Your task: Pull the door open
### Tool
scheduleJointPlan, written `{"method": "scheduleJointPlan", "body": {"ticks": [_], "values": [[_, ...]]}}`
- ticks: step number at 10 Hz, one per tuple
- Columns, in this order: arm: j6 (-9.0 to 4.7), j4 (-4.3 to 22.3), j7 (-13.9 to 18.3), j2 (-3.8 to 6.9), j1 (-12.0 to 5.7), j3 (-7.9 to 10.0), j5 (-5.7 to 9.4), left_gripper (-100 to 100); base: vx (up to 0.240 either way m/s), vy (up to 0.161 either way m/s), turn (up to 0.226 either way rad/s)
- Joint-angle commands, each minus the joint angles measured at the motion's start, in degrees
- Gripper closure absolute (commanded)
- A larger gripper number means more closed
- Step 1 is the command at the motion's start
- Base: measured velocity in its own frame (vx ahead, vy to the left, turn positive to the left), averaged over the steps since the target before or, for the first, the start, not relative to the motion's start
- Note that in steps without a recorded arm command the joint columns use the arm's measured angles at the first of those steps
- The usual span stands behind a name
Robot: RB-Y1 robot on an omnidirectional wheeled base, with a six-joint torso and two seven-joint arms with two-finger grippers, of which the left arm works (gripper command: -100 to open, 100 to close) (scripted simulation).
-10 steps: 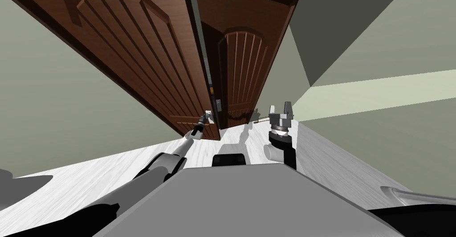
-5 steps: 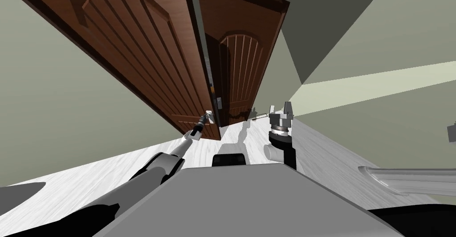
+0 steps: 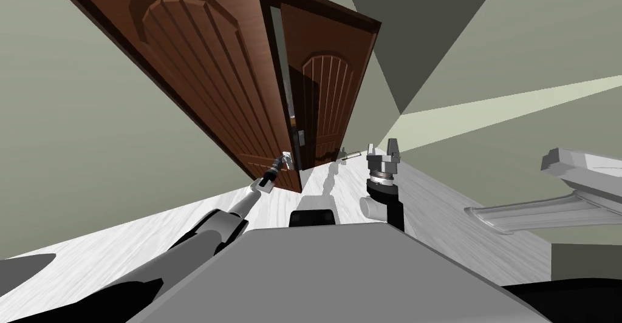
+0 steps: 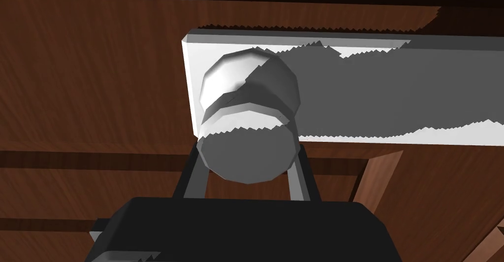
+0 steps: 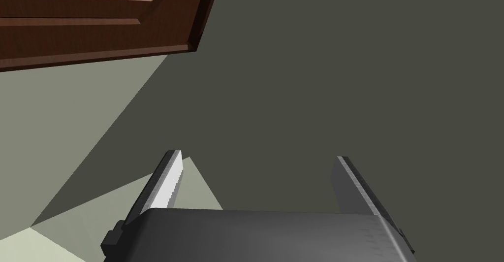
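A dark brown panelled door (image 3: 212, 76) stands ajar in its frame, its free edge swung toward me. On it sits a round grey knob (image 4: 246, 141) mounted on a light plate (image 4: 344, 91). My left gripper (image 4: 246, 175) is shut on the knob, one finger pressing each side; in the head view that gripper (image 3: 283, 163) is at the door's edge. A second brown door leaf (image 3: 325, 95) is seen through the gap. My right gripper (image 3: 384, 149) is raised to the right of the doors, its fingers (image 5: 162, 185) open with nothing between them.
The floor (image 3: 121, 240) is pale wood grain. Olive-grey walls (image 3: 79, 107) flank the doorway. A grey curved piece of furniture (image 3: 546, 204) juts in at the right. A small lever handle (image 3: 349, 154) sticks out from the far door leaf.
The whole head view has shifted: I have moved back and turned, with the left gripper still on the knob. The door has swung a bit wider, and more of the grey furniture has come into sight at the right.
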Motion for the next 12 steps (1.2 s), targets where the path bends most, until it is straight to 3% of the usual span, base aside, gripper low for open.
{"method": "scheduleJointPlan", "body": {"ticks": [1, 3, 10, 11, 12], "values": [[0.0, 0.0, 0.0, 0.0, 0.0, 0.0, 0.0, 100, -0.077, 0.053, -0.002], [-1.16, -1.36, 2.02, 1.21, 0.66, -2.72, -0.58, 100, -0.136, 0.136, -0.029], [-4.15, -4.99, 6.83, 4.16, 1.77, -9.26, -1.95, 100, -0.152, 0.143, -0.041], [-4.38, -5.26, 7.2, 4.38, 1.86, -9.75, -2.05, 100, -0.138, 0.118, -0.009], [-3.43, -5.8, 6.69, 4.8, 2.07, -8.86, -1.83, 100, -0.057, 0.058, 0.007]]}}
